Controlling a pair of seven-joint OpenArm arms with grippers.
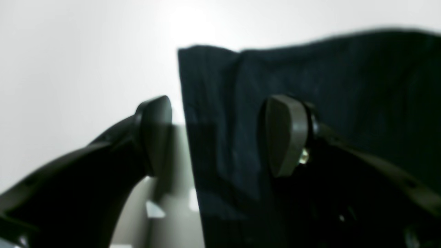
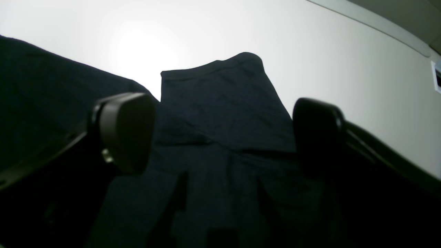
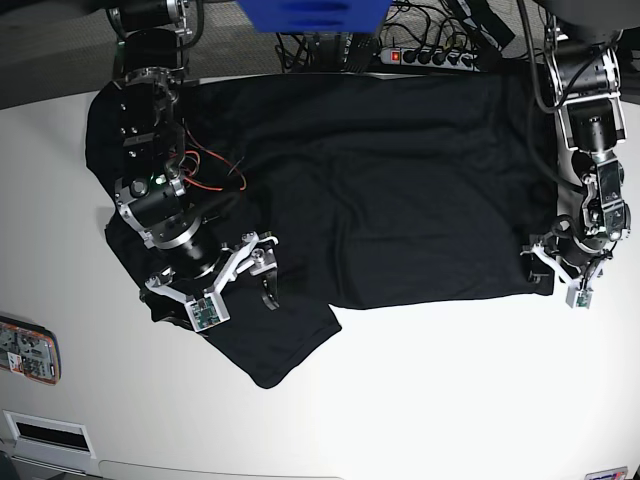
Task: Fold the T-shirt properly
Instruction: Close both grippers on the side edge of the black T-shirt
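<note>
We see the right jaws spread wide and the left jaws part open, holding nothing: the right gripper (image 3: 238,283) low over a sleeve, the left gripper (image 3: 557,270) at the cloth's edge (pads blurred). The T-shirt (image 3: 380,190) lies spread across the white table (image 3: 450,400).

White table (image 3: 450,390) w/ black T-shirt (image 3: 380,190) spread flat on it.

You see a plain black T-shirt (image 3: 380,190) on a white table (image 3: 450,400). At eleven o'clock, red wires (image 3: 215,165) cross it. A blue object (image 3: 310,14) sits at twelve, and an orange-edged device (image 3: 28,350) at eight.
</note>
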